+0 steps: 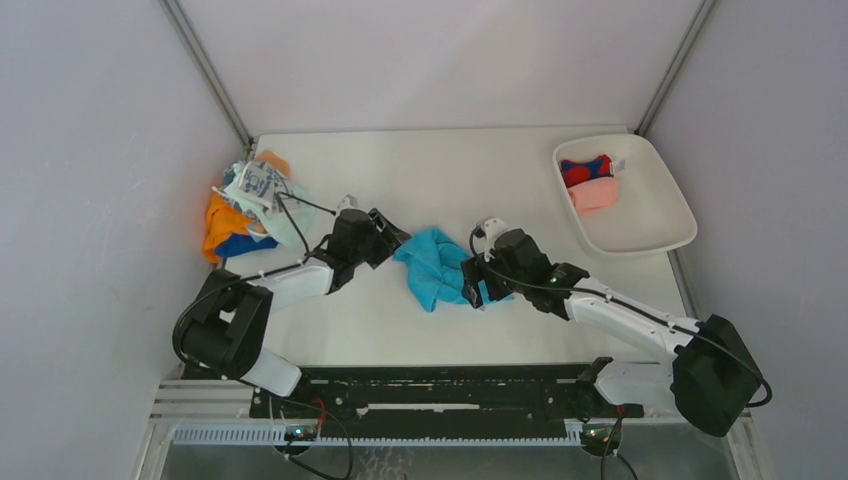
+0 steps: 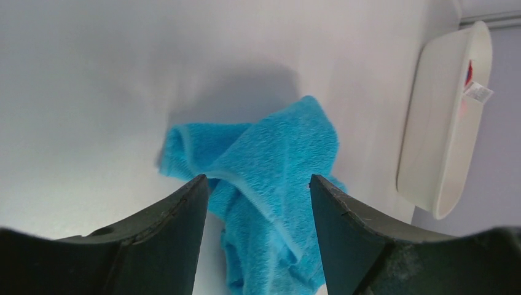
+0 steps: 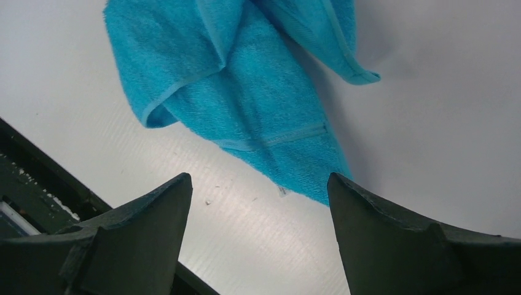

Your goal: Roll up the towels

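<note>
1. The blue towel (image 1: 435,265) lies crumpled and unrolled mid-bench, somewhat toward the near edge. Its folds overlap, hemmed edges show, and one corner tapers toward the near side.
2. The left gripper (image 1: 392,240) sits low at the towel's left edge, pointing right. Jaws are part open w/ nothing held. In the left wrist view the cloth shows in the gap between the fingers (image 2: 178,215), lying on the bench beyond them. Can't tell whether the tips touch it.
3. The right gripper (image 1: 472,285) is at the towel's right, near side, pointing left. Jaws are spread wide and grip nothing. In the right wrist view the towel's tapered corner lies just beyond the gap, apart from both fingers.
4. So the towel sits between the two grippers, one at each side, flat on the white bench (image 1: 450,170).
5. A pile of towels (image 1: 245,205) is heaped loose at the bench's left edge, by the wall: orange, dark blue and a pale patterned one on top. It is apart from the blue towel, w/ the left arm in between.
6. A white tray (image 1: 670,232) stands at the far-right corner, well apart from the blue towel. At its far end lie a red-and-blue roll (image 1: 585,168) and a pink roll (image 1: 595,193), side by side and touching.
</note>
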`<state>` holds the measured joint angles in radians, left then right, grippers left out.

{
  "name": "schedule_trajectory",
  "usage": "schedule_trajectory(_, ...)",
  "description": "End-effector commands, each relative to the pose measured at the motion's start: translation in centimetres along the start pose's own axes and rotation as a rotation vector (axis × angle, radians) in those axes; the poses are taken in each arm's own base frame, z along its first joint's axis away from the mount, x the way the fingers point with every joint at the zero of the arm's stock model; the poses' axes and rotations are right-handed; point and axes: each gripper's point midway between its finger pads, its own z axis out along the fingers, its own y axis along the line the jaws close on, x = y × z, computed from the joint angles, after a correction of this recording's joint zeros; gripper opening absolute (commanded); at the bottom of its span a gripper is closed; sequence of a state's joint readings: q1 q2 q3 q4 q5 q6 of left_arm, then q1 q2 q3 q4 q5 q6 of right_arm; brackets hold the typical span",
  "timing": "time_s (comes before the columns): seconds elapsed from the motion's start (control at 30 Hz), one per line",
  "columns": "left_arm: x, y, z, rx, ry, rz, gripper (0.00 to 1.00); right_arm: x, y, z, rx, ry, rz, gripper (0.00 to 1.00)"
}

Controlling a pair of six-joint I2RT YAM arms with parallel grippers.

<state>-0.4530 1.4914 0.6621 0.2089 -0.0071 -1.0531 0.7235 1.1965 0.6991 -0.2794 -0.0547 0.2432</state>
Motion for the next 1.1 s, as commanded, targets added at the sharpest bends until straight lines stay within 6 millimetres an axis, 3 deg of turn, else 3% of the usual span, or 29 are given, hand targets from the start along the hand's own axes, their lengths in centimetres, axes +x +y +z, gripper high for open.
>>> schedule_trajectory(0.0,-0.9,-4.1,0.3,0.121,0.009,0.049,0.66,-1.7,2.1,-0.5,-0.056,-0.080,-0.071,0.80)
schedule_trajectory(0.13,0.2,-4.3,1.5,0.118,0.059,0.052,0.64,-1.1,1.4,0.5,-0.005,-0.050,-0.058,0.80)
schedule_trajectory(0.33,0.7,-3.3,2.6,0.081,0.065,0.065,0.53,0.3,-2.3,1.2,0.128,0.018,0.027,0.80)
schedule_trajectory(0.6,-0.7,-2.8,1.7,0.075,0.009,0.123,0.07,2.9,-4.3,2.9,0.187,0.130,0.090,0.79)
schedule_trajectory(0.7,-1.8,-2.4,0.5,0.084,-0.029,0.126,0.00,3.6,-4.7,3.4,0.184,0.160,0.108,0.75)
schedule_trajectory(0.77,-2.7,-1.9,-0.6,0.071,-0.064,0.139,0.00,3.9,-4.8,3.6,0.185,0.171,0.114,0.68)
schedule_trajectory(0.87,-4.1,-1.1,-2.6,0.040,-0.124,0.175,0.00,3.6,-5.1,3.7,0.191,0.161,0.125,0.47)
schedule_trajectory(0.97,-6.0,-0.4,-5.3,-0.004,-0.205,0.221,0.00,2.0,-6.1,3.0,0.236,0.120,0.132,0.22)
schedule_trajectory(1.07,-8.0,-0.3,-8.9,-0.040,-0.301,0.269,0.00,-0.9,-7.7,1.4,0.278,0.058,0.150,0.01)
